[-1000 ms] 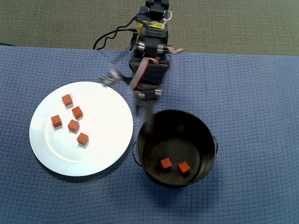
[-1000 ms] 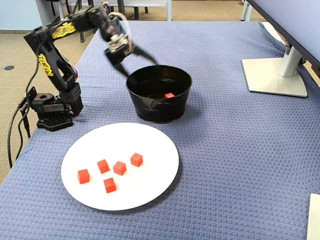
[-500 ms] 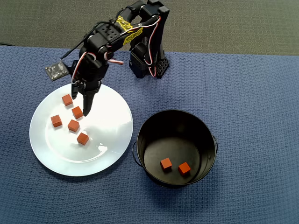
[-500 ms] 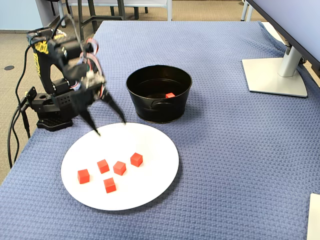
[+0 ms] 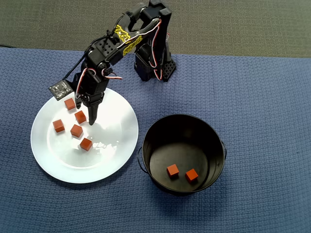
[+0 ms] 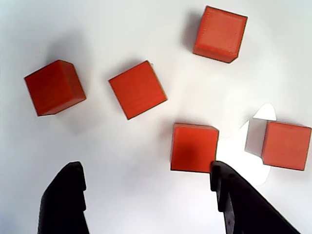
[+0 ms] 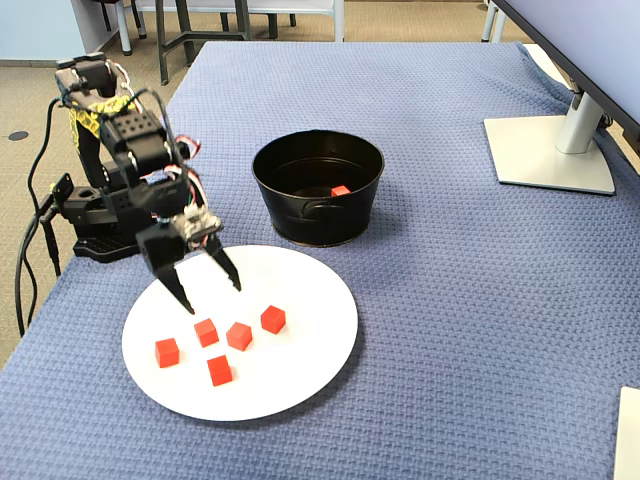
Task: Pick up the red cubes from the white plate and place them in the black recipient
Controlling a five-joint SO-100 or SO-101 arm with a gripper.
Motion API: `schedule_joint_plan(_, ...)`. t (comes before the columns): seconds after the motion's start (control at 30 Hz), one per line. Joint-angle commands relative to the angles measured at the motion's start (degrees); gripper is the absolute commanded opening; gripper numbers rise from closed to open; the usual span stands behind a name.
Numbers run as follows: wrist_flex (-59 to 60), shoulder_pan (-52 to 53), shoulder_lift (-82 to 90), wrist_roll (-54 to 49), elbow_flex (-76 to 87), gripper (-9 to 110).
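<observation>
My black two-finger gripper hangs spread and empty over the glossy white plate: five small orange-red cubes left, two already in the black metal pot.

Even, bright indoor light is seen in all views. In the wrist view the white plate is nearly washed out, and soft shadows are cast up-left of the sharply focused red cubes.

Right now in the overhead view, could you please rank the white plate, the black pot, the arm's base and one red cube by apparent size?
1. White plate, slightly wider than the pot.
2. Black pot.
3. Arm's base.
4. Red cube, by far the smallest.
</observation>
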Motion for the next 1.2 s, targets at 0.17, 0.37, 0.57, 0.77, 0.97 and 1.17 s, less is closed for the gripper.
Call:
schedule_joint_plan(0.17, -3.96, 2.20, -3.96, -2.46, -1.32, 26)
schedule_joint_plan(0.37, -6.33, 2.99, -5.80, -3.25, -1.05, 26)
schedule_joint_plan(0.57, -7.38, 3.08, -8.44, -2.72, -1.93, 25)
schedule_joint_plan(0.77, -9.05, 3.16, -10.99, -2.11, -2.37, 25)
schedule_joint_plan(0.97, -10.55, 2.99, -11.87, -0.62, -2.37, 12)
schedule_joint_plan(1.17, -11.69, 1.32, -9.40, 6.06, -2.72, 0)
